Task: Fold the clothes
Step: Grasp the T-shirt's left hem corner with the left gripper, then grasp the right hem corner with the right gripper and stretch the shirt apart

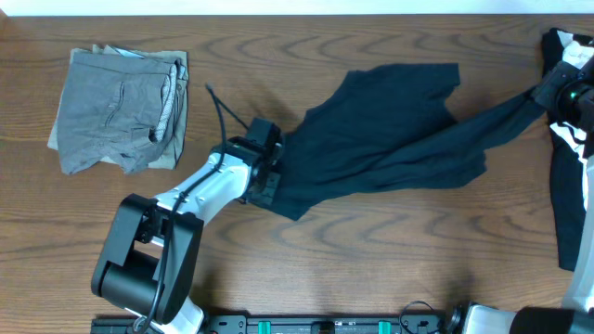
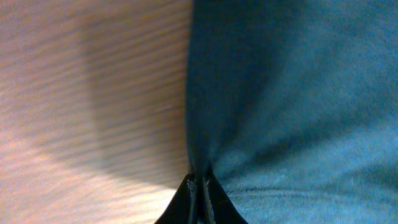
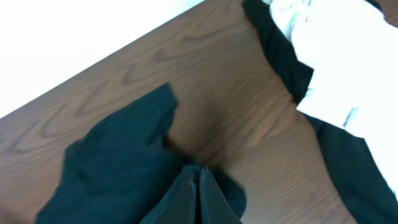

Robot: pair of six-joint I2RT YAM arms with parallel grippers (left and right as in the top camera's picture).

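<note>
two arms hold a navy t-shirt [image 1: 390, 130] at both ends, ready to spread it
from left: folded grey shorts [image 1: 121, 109] lie well apart; the left jaws pinch the shirt's left edge low on the wooden counter [image 1: 371, 269]; the right jaws, pressed together, pinch its right end beside a black-and-white pile [image 1: 568, 186]. the shirt lies bunched mid-counter, so this looks like the flattening step; next move likely calls for pulling apart without losing either pinch.

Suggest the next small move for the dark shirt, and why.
Probably lift both ends and draw them apart: the left gripper pinches the shirt at its left edge, the right gripper at its right end, and it lies bunched and creased between them.
</note>
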